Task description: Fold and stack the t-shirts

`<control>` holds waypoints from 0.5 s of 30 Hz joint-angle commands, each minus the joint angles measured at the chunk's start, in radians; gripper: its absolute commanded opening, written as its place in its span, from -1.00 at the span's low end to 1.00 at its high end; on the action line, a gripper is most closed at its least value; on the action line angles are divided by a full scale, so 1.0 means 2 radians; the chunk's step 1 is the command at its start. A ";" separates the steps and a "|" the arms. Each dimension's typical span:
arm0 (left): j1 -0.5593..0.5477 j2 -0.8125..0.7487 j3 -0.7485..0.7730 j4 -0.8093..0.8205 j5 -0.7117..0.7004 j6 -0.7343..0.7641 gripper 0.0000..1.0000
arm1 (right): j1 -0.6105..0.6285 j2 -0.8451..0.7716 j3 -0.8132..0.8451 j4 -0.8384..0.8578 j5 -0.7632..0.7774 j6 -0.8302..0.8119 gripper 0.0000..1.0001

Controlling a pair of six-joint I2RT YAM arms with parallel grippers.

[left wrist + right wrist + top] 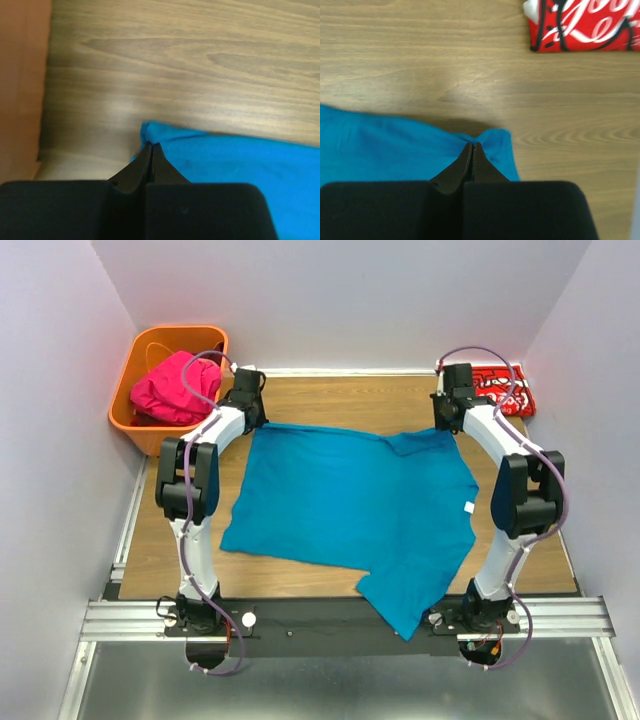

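1. On the table (330, 400), your teal shirt (340, 500) lies spread out.
2. Left gripper (151, 146) clamps its far-left corner.
3. Right gripper (471, 145) clamps its far-right corner.
4. Red shirt (585, 25) far right; pink shirt (170, 390) in basket (150, 340).

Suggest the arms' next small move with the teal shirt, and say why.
Probably lift both grippers a little, without opening. The left gripper and right gripper are each shut on a far corner of the teal shirt, which lies spread and unfolded on the table. Raising that far edge would start a fold.
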 commanded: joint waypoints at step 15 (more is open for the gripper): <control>0.004 -0.001 0.061 -0.030 0.014 0.006 -1.00 | -0.081 0.004 0.011 -0.027 -0.200 0.140 -0.99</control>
